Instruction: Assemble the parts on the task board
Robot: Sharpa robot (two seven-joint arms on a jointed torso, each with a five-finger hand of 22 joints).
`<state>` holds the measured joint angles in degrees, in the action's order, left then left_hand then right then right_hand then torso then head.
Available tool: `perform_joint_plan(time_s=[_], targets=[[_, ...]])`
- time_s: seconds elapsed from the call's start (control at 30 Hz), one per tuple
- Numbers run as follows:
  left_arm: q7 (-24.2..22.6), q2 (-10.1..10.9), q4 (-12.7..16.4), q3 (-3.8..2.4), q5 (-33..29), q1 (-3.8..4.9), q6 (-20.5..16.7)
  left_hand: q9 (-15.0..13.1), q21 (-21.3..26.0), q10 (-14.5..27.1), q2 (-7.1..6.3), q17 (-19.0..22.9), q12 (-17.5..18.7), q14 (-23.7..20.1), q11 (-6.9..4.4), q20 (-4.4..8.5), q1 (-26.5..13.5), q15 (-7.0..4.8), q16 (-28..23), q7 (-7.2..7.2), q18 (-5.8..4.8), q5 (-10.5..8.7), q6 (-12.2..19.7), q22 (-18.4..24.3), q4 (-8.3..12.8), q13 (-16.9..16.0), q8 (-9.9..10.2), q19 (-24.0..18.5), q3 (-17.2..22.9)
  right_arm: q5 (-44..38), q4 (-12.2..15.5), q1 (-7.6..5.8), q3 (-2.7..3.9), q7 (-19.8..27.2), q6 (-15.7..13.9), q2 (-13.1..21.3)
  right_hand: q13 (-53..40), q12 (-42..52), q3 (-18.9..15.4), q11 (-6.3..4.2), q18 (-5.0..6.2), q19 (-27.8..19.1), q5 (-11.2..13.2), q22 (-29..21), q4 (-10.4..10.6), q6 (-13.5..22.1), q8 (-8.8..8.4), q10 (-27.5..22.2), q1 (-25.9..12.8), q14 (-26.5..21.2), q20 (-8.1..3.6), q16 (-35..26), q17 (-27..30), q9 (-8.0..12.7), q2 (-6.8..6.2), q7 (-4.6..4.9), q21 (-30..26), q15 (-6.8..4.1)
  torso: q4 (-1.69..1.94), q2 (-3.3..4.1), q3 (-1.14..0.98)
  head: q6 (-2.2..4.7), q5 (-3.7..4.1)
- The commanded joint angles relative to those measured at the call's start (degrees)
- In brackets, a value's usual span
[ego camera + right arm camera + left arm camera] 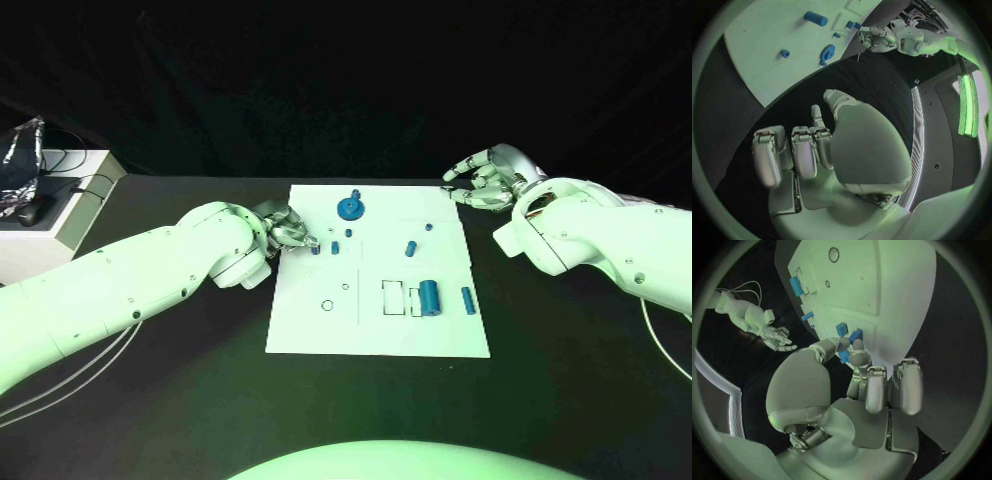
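The left hand (284, 234) sits at the task board's (310, 320) left edge, fingertips pinching a small blue part (844, 356) there. The right hand (488, 179) hovers off the board's far right corner, fingers curled, holding nothing. Other blue parts (428, 294) lie across the board, a round one (351, 208) near its far edge

Head camera overhead; wrist cameras close behind hands; all share task board (378, 300).

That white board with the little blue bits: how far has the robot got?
Early, it seems. The blue wheel stands on the white board, possibly placed. The left hand is at small blue pieces by the board's edge. The right hand waits curled off the board. The cylinder and pegs lie loose.
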<state>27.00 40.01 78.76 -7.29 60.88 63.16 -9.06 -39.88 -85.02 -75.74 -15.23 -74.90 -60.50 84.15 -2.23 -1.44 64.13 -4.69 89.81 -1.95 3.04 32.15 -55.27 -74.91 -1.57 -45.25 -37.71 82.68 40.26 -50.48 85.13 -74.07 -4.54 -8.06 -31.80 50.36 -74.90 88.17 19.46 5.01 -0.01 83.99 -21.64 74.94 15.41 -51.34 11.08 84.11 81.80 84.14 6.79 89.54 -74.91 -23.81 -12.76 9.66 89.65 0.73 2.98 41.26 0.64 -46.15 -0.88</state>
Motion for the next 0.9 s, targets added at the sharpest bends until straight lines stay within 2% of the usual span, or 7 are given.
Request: perform_joint_plan(time_s=[0.03, 0.4, 0.9], targets=[[1.1, 0.0, -0.1, 0.24, -0.7, -0.27, 1.7, 0.2, 0.4, 0.5, 0.22, -15.1, 0.3, 5.9, -0.02, 0.05, 0.5, -0.48, 0.2, 0.22, -0.18, 0.05, 0.2, -3.0, 0.6, 0.1, 0.5, -0.3, 0.3, -0.6, 0.1, 0.04, 0.01, 0.3, 0.4, 0.0, -12.9, -0.4, 0.2, -0.34, 0.05, 5.9, -0.2, 14.9, 0.0, 0.4, 0.21, 3.6, -0.3, 5.2, -0.58, -0.4, -12.5, 0.0, 0.02, -0.12, 0.2, -0.36, 0.02, 0.04, 0.01, 0.01, 0.08], [1.1, 0.0, -0.3, 0.24, -0.9, -0.27, 1.6, 2.6, 0.6, 1.1, 1.03, -15.1, 0.3, 5.9, 0.74, -0.26, 1.6, 0.03, 0.2, -0.91, -0.21, 0.17, 1.1, -2.9, -1.2, -0.2, 4.1, -0.3, -1.5, -0.6, 0.2, 0.04, 0.01, 0.3, 0.4, 0.1, -12.9, -0.4, 0.2, -0.34, 0.05, 5.9, -0.2, 14.9, 0.0, 0.4, 0.21, 3.6, -0.3, 5.2, -0.58, -0.4, -12.5, 0.0, 0.02, -0.12, 0.2, -0.36, -0.02, 0.05, 0.01, 0.06, 0.07], [1.5, 0.0, -0.4, 0.24, -1.0, -0.27, 2.0, 3.1, 0.6, 1.2, 1.14, -15.1, 0.3, 5.9, 0.88, -0.37, 1.8, 0.14, 0.2, -1.06, -0.21, 0.21, 1.0, -2.9, -1.5, -0.3, 4.7, -0.3, -1.8, -0.6, 0.3, 0.04, 0.01, 0.2, 0.3, 0.2, -12.9, -0.4, 0.2, -0.34, 0.05, 5.9, -0.2, 14.9, 0.0, 0.4, 0.21, 3.6, -0.3, 5.2, -0.58, -0.4, -12.5, 0.0, 0.02, -0.12, 0.2, -0.36, 0.03, 0.00, 0.01, 0.07, 0.11]])
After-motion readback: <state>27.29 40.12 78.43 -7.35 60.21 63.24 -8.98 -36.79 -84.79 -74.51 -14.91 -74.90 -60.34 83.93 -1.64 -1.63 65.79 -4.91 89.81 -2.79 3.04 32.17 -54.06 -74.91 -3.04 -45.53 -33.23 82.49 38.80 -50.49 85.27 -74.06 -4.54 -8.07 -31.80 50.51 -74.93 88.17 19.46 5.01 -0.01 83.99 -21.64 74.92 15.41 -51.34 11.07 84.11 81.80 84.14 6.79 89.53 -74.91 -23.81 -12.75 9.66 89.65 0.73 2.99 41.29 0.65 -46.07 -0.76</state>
